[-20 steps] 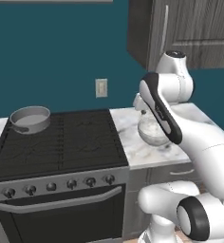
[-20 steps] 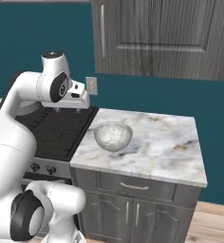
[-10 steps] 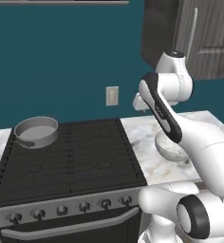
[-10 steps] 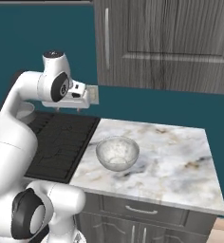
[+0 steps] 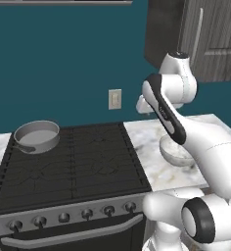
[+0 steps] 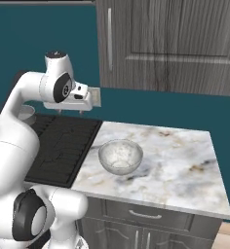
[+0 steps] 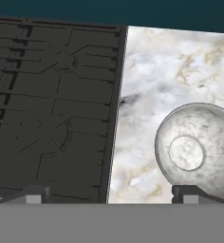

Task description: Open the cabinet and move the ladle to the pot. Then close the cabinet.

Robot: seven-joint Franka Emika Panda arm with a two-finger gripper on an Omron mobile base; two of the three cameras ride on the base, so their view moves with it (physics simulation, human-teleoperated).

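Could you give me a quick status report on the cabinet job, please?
Gripper empty, jaws open, above stove edge. Cabinet door shut, handle untouched. Pot on stove's back left burner. Speckled bowl on counter under cabinet.

One pot (image 5: 36,136); one bowl (image 6: 120,156); one stove (image 5: 68,164); one wall cabinet (image 6: 175,44).

no readable text, label, brand, number or sign appeared on any surface in the kitchen.
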